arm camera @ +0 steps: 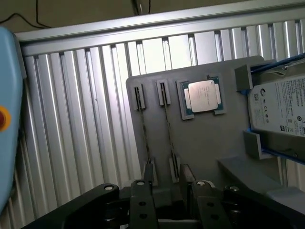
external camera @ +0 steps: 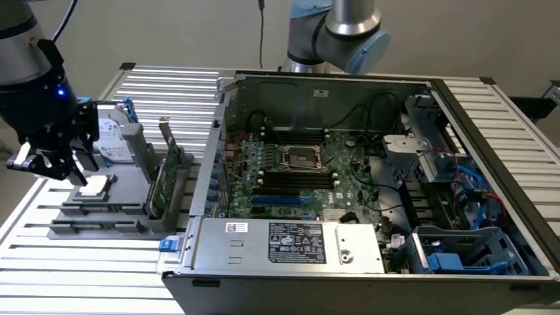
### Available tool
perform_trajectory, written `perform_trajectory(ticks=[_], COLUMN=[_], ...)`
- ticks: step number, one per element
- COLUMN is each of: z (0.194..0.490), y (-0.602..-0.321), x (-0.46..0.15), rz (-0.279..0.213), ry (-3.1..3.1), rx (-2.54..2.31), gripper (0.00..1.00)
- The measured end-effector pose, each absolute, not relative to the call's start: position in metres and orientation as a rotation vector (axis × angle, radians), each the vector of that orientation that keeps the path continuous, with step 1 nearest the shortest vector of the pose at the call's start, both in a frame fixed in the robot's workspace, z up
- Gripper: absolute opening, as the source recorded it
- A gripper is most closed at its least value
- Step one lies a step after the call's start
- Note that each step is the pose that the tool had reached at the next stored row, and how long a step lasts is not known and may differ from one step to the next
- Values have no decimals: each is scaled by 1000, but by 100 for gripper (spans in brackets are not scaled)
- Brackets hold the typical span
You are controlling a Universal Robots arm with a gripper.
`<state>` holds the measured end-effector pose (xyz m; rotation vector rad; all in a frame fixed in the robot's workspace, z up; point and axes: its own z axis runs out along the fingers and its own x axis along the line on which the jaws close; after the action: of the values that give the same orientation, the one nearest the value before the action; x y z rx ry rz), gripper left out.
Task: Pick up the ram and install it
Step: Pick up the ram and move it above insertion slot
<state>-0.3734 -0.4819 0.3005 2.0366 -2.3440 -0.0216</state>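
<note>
The ram [arm camera: 167, 125] stands edge-on as a thin dark strip in a slot of the grey holder [arm camera: 205, 143], with a second like strip [arm camera: 144, 126] beside it. My gripper [arm camera: 169, 187] hangs just above the near end of these slots, open, with nothing between its dark fingers [arm camera: 141, 198]. In the exterior view the gripper [external camera: 52, 164] is at the far left, over the holder [external camera: 105, 226] outside the computer case. The motherboard [external camera: 302, 180] lies in the open case, and its long black slots [external camera: 298, 176] look bare.
A square silver processor chip [arm camera: 204, 95] sits in a pocket of the holder. A hard drive [arm camera: 281, 102] lies at one end. A tall green expansion card [external camera: 166, 177] stands upright in the holder, at the side nearest the case [external camera: 219, 131]. A second arm [external camera: 337, 33] rises behind the case.
</note>
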Motion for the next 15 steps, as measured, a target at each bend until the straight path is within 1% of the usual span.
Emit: perform_trajectory(ticks=[15], z=[281], y=[-492], x=[-375], rz=[-24], ry=[-2198], rx=[2192], gripper=[36])
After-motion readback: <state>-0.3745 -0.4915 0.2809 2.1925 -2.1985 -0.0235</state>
